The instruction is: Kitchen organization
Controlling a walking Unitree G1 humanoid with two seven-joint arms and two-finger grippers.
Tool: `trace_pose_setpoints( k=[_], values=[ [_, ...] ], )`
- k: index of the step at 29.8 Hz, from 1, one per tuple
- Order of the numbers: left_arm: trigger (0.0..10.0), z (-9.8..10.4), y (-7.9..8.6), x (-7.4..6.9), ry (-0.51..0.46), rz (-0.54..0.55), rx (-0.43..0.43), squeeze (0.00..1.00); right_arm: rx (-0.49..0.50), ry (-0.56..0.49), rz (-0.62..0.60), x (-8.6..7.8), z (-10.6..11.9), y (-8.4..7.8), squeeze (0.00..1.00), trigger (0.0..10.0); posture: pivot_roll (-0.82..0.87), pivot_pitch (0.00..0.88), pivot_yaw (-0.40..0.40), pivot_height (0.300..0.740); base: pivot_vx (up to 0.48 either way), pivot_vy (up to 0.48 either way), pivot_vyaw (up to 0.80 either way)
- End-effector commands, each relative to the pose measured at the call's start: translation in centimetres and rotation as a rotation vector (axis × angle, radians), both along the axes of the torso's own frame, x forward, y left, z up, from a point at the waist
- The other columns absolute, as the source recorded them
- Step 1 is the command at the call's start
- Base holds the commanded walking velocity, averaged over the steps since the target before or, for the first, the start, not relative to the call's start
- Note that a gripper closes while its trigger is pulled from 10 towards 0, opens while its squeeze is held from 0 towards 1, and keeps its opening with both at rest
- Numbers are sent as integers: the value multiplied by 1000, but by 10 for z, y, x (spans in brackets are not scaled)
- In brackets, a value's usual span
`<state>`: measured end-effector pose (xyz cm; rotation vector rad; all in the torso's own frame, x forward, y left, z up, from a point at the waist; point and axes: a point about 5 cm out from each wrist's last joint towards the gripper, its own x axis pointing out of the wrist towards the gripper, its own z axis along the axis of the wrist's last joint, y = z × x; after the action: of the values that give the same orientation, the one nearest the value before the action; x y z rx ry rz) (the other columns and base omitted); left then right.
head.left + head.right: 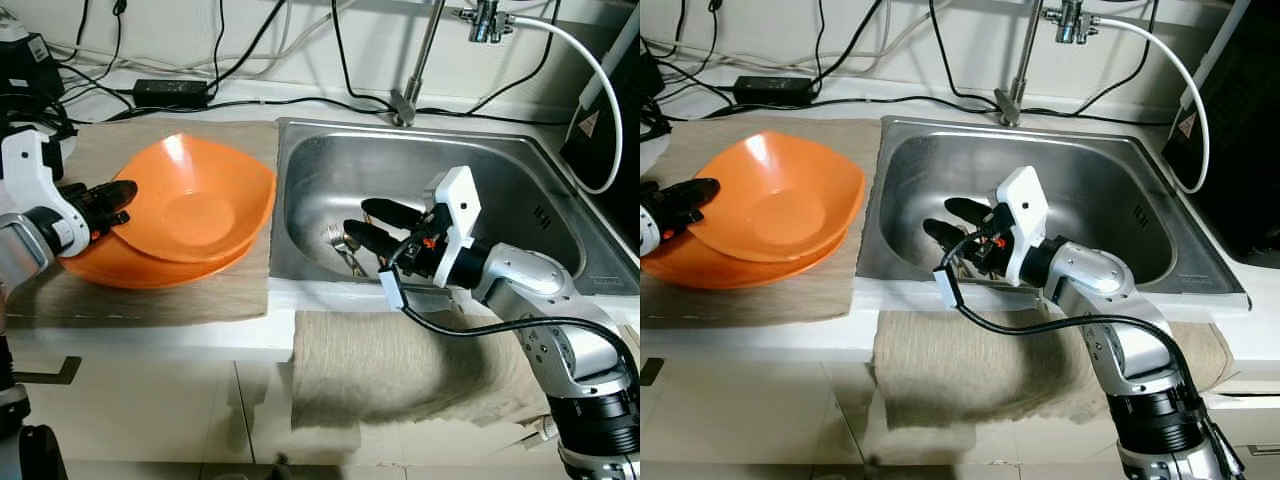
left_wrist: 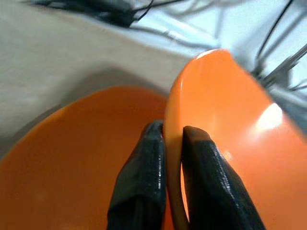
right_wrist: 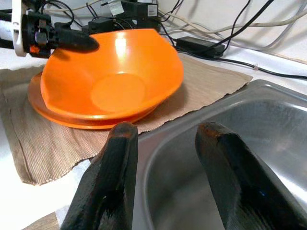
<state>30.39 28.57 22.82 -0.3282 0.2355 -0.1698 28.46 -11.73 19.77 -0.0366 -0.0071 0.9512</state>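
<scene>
Two orange dishes sit stacked on a beige mat (image 1: pixel 150 300) left of the sink. The upper orange bowl (image 1: pixel 195 205) is tilted up on the wider orange plate (image 1: pixel 130 268). My left gripper (image 1: pixel 125 195) is shut on the bowl's left rim; in the left wrist view its fingers (image 2: pixel 144 182) pinch the rim of the bowl (image 2: pixel 225 120). My right gripper (image 1: pixel 365 222) hangs open above the steel sink (image 1: pixel 560 215), well above some metal cutlery (image 1: pixel 345 250) on the sink floor. The right wrist view looks past the open gripper (image 3: pixel 165 132) toward the bowl (image 3: pixel 115 72).
A faucet (image 1: pixel 420 60) rises behind the sink, with a white hose (image 1: pixel 590 70) to the right. Black cables and a power adapter (image 1: pixel 170 93) lie along the back of the counter. A beige towel (image 1: pixel 400 370) hangs over the counter's front edge below the sink.
</scene>
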Motion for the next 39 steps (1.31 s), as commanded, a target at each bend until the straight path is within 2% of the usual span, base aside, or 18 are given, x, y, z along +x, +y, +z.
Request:
trace_pose_setpoints(
  k=[1, 3, 4, 5, 7, 11, 12, 14, 15, 23, 29, 30, 31, 32, 36, 37, 38, 39],
  values=[
    [0, 8, -9, 3, -36, -19, -19, 0, 7, -18, -30, 3, 5, -2, 0, 10000, -6, 0, -55, 740, 0, 0, 0],
    [0, 11, -15, 5, -64, -24, -51, 0, 30, -14, -48, 5, 6, -1, 0, 10000, -7, 0, -54, 740, 0, 0, 0],
    [0, 18, -23, 8, -115, -28, -95, 0, 74, 5, -77, 8, 7, -1, 1000, 10000, -6, 0, -54, 740, 0, 0, 0],
    [0, 18, -23, 8, -115, -28, -95, 0, 74, 5, -77, 8, 7, -1, 1000, 10000, -6, 0, -54, 740, 0, 0, 0],
    [0, 28, -36, 11, -180, -59, -159, 0, 127, 25, -99, 10, 9, 1, 1000, 10000, -6, 0, -54, 740, 0, 0, 0],
    [0, 38, -50, 14, -237, -101, -228, 0, 199, 49, -143, 14, 11, 4, 1000, 10000, -7, 0, -54, 740, 0, 0, 0],
    [0, 40, -52, 15, -246, -105, -232, 0, 262, 79, -167, 17, 13, 3, 1000, 10000, -6, 0, -53, 740, 0, 0, 0],
    [0, 40, -54, 16, -252, -110, -232, 0, 304, 101, -181, 19, 13, 3, 1000, 10000, -6, 0, -53, 740, 0, 0, 0],
    [0, 42, -58, 17, -261, -109, -236, 0, 379, 141, -206, 22, 14, 1, 1000, 10000, -5, 0, -53, 740, 0, 0, 0],
    [0, 51, -65, 19, -317, -101, -266, 0, 471, 211, -245, 27, 16, -5, 1000, 10000, -6, 0, -53, 740, 0, 0, 0],
    [0, 56, -80, 15, -368, -184, -264, 0, 498, 313, -212, 28, 13, 0, 1000, 10000, -12, 0, -55, 740, 0, 0, 0],
    [0, 57, -83, 13, -387, -210, -251, 0, 496, 324, -211, 28, 13, 1, 851, 10000, -12, 0, -56, 740, 0, 0, 0],
    [0, 58, -87, 10, -414, -244, -238, 0, 498, 333, -206, 29, 12, 2, 145, 10000, -12, 0, -56, 740, 0, 0, 0],
    [0, 60, -91, 7, -435, -276, -231, 0, 503, 341, -203, 29, 13, 3, 0, 10000, -12, 0, -57, 740, 0, 0, 0],
    [0, 61, -96, 1, -459, -323, -239, 0, 515, 366, -203, 31, 13, 4, 0, 10000, -12, 0, -60, 740, 0, 0, 0],
    [0, 61, -97, 1, -459, -325, -240, 0, 530, 377, -208, 31, 14, 4, 0, 8353, -11, 0, -61, 740, 0, 0, 0],
    [0, 61, -97, 1, -458, -325, -240, 0, 542, 383, -210, 32, 13, 4, 0, 8353, -11, 0, -61, 740, 0, 0, 0],
    [0, 61, -98, 1, -459, -328, -238, 0, 555, 389, -212, 33, 14, 3, 0, 0, -11, 0, -61, 740, 0, 0, 0]
  ],
)
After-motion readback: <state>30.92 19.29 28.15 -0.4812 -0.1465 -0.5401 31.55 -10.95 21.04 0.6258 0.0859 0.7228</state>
